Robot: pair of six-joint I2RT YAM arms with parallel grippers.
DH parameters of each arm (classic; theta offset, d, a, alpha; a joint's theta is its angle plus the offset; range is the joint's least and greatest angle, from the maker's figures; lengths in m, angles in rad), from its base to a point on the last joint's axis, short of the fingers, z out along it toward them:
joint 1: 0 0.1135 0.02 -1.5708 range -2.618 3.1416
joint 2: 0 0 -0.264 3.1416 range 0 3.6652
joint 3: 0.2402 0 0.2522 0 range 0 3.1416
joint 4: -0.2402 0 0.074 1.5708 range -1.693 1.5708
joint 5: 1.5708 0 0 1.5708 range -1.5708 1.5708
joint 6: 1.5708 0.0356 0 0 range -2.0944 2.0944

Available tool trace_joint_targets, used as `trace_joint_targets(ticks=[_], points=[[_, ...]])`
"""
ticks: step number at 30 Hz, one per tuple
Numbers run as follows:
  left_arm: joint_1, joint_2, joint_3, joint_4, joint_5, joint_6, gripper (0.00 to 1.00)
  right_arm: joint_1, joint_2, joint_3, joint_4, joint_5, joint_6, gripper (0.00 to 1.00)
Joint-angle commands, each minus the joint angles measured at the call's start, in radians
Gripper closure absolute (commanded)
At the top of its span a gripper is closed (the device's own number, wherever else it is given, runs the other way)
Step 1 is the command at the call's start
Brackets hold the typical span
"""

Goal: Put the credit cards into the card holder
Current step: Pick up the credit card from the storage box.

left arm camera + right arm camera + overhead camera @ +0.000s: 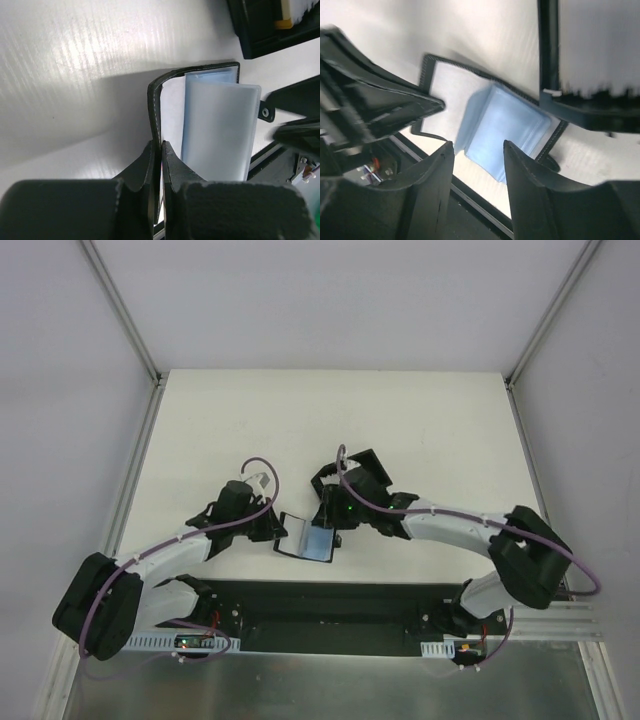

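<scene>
The card holder (296,537) lies open on the white table between the two arms, its bluish-grey sleeves (220,130) facing up. My left gripper (161,144) is shut on the upright black left flap (155,105), pinching its stitched edge. Just above the sleeves (505,125) hovers my right gripper (477,145), open, with nothing between its fingers. In the top view the left gripper (275,530) is at the holder's left side and the right gripper (335,523) at its far right side. I cannot pick out any credit cards; they are out of clear view.
A larger black walled tray (260,30) stands just beyond the holder, blurred in the right wrist view (547,50) with a pale surface inside. The black base rail (330,602) runs along the near table edge. Metal frame posts (130,320) flank the table.
</scene>
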Motion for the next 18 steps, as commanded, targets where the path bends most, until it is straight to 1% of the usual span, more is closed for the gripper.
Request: trace_joint_targets(ticks=[1,4,6,8,13,15,18], points=[[0.003,-0.023,-0.02,0.015,-0.021,-0.031,1.0,-0.079,-0.176,0.049,-0.113,0.041,-0.103,0.52],[0.003,-0.046,-0.021,0.015,-0.033,-0.045,1.0,-0.17,-0.233,0.082,-0.202,0.05,-0.18,0.49],[0.003,-0.06,-0.02,0.013,-0.049,-0.056,1.0,-0.239,-0.249,0.104,-0.242,0.027,-0.228,0.41],[0.003,-0.068,-0.015,0.008,-0.073,-0.062,1.0,-0.289,-0.249,0.127,-0.277,0.003,-0.289,0.38],[0.003,-0.053,0.009,-0.011,-0.109,-0.061,1.0,-0.367,-0.175,0.218,-0.346,-0.076,-0.392,0.29],[0.003,-0.04,0.023,-0.018,-0.113,-0.056,1.0,-0.379,-0.129,0.255,-0.36,-0.12,-0.424,0.25],[0.003,-0.019,0.039,-0.022,-0.113,-0.05,1.0,-0.381,-0.054,0.324,-0.403,-0.12,-0.458,0.21]])
